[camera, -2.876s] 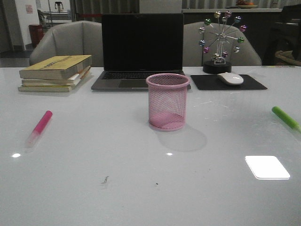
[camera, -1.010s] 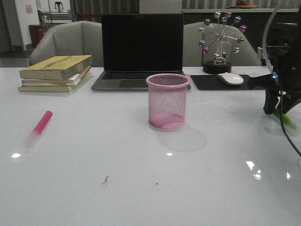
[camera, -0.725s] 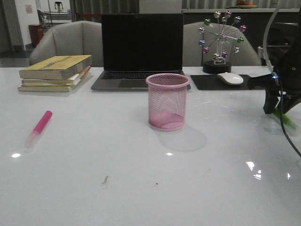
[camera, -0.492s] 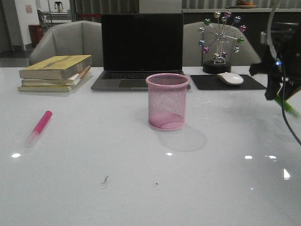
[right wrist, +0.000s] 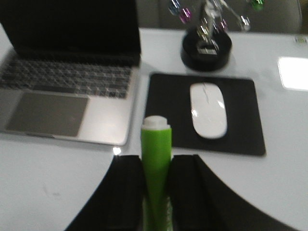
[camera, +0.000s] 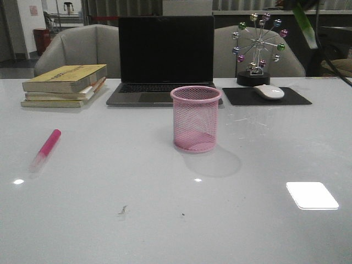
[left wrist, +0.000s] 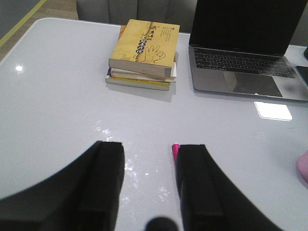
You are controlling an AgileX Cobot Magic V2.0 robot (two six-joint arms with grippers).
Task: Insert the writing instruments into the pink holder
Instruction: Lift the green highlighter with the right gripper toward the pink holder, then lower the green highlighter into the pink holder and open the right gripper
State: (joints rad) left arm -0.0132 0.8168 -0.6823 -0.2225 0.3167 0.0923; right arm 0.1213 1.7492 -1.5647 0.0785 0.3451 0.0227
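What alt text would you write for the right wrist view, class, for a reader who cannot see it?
The right gripper is shut on a lime green marker, pale end pointing away, high above the table. Below lie a white mouse on a black mouse pad and an open laptop.

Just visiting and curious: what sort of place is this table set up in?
Likely an office desk: an open laptop, a white mouse on a black mouse pad, and stacked books.

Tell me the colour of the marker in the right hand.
Lime green marker with a pale end, clearest in the right wrist view.
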